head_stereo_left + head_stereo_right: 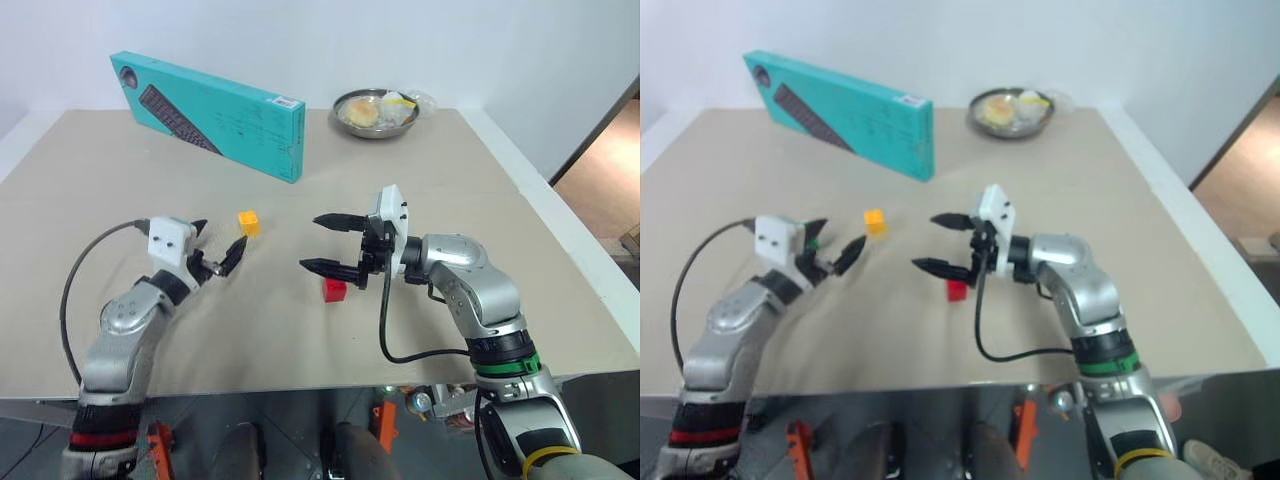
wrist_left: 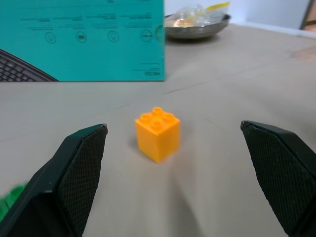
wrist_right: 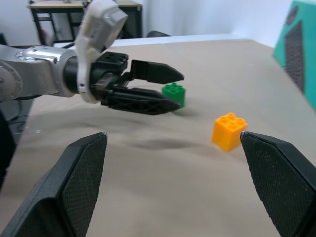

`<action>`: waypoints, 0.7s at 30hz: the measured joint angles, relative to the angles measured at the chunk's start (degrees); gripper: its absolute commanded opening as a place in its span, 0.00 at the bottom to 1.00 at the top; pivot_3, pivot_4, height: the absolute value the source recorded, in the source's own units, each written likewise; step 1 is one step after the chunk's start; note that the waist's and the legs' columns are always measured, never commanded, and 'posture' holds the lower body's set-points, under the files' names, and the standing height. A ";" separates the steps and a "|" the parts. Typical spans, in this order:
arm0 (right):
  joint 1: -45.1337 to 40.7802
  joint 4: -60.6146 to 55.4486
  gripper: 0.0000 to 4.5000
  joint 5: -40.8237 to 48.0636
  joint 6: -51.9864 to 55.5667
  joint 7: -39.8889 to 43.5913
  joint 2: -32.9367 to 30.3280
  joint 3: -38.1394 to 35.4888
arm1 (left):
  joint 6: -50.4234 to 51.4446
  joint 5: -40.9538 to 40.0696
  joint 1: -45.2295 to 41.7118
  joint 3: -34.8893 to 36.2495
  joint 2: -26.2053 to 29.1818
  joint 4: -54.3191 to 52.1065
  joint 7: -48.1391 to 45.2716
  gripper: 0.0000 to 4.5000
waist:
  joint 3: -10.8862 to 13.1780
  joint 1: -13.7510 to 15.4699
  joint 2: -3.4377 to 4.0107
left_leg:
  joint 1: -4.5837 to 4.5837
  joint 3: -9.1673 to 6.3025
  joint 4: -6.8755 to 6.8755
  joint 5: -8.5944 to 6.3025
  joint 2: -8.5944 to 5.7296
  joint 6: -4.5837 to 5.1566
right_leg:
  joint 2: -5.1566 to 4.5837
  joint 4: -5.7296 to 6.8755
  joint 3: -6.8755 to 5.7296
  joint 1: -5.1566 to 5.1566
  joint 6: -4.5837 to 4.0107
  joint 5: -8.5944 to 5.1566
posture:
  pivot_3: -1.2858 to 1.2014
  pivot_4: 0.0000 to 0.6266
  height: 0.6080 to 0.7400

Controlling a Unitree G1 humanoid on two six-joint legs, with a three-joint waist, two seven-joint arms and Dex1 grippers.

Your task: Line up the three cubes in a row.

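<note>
Three cubes are sitting on the surface (image 1: 300, 330), not yet in a row. The yellow cube (image 1: 248, 222) is lying just ahead of the left gripper (image 1: 218, 243), whose jaws are standing wide open and empty. The red cube (image 1: 334, 290) is resting below the right gripper (image 1: 322, 243), which is also gaping open and holding nothing. The green cube (image 3: 174, 94) is sitting close behind the left gripper's fingers. Each cube is looking light, rigid and smooth-sided, so likely somewhat slippery; the flat opposite side walls are probably offering the best hold, below the studded top. A box (image 1: 215, 112) and a bowl (image 1: 375, 112) are standing well apart at the back.
</note>
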 measured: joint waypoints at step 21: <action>2.91 -1.01 0.99 -2.16 -3.86 -2.58 -1.30 0.79 | 1.88 6.99 -3.32 5.43 -3.29 -2.48 17.62 1.00 | 0.00 -0.09 -0.01 | 0.00 0.01 -0.03 -0.01 0.04 -0.01 | -0.01 0.00 0.07 0.00 0.04 0.01 | 0.52 0.24 1.00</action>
